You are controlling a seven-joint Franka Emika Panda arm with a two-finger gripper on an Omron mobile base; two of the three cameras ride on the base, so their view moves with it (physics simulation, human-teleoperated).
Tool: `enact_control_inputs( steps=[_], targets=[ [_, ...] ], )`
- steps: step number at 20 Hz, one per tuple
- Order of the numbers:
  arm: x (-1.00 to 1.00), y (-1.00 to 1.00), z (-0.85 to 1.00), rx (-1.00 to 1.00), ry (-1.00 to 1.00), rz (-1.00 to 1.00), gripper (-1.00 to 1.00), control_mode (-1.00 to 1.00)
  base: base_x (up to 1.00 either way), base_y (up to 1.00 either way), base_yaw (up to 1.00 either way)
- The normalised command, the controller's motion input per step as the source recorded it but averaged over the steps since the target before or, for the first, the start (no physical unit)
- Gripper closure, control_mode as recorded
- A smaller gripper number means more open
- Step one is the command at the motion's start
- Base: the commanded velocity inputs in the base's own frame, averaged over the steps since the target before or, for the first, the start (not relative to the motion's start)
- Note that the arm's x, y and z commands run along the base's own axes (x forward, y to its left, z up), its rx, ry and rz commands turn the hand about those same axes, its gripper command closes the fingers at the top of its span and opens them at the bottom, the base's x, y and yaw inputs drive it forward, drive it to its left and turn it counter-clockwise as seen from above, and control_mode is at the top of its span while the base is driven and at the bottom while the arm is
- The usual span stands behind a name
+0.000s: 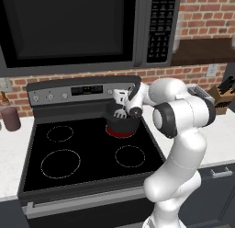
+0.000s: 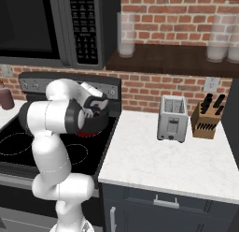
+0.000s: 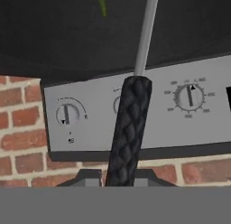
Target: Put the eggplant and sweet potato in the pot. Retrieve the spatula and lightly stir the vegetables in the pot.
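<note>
The dark pot [image 1: 124, 124] stands on the glowing red back-right burner [image 1: 118, 133] of the stove; in the right base view the pot [image 2: 95, 125] is partly behind my arm. My gripper [image 1: 121, 113] hangs over its rim, shut on the spatula. In the hand view the gripper [image 3: 119, 179] clamps the spatula's black textured handle [image 3: 129, 128], and its thin silver shaft [image 3: 146, 33] runs into the dark pot interior. The spatula's head is hidden there, but shows in the left base view. The eggplant and sweet potato are hidden inside the pot. A small green scrap [image 3: 101, 2] shows in that darkness; what it is I cannot tell.
The stove's control panel with knobs [image 3: 189, 95] is right behind the pot. A microwave [image 1: 69, 29] hangs low above. A maroon jar [image 1: 10, 119] stands left of the stove. A toaster [image 2: 172, 118] and knife block [image 2: 205, 119] sit on the right counter.
</note>
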Motion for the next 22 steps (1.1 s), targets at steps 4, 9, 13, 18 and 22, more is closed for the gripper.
enact_control_inputs(
  steps=[4, 9, 13, 18, 22],
  targets=[
    [-0.06, 0.27, 0.00, -0.08, -0.01, -0.02, 1.00, -1.00, 0.00, 0.00, 0.00],
    [0.03, 0.05, 0.00, -0.07, -0.03, -0.05, 1.00, -1.00, 0.00, 0.00, 0.00],
    [0.04, 0.00, 0.00, -0.06, -0.13, -0.08, 1.00, -1.00, 0.00, 0.00, 0.00],
    [0.04, -0.03, 0.00, -0.02, -0.34, -0.12, 1.00, -1.00, 0.00, 0.00, 0.00],
    [0.09, 0.00, 0.00, 0.00, -0.48, -0.11, 1.00, -1.00, 0.00, 0.00, 0.00]
  ],
)
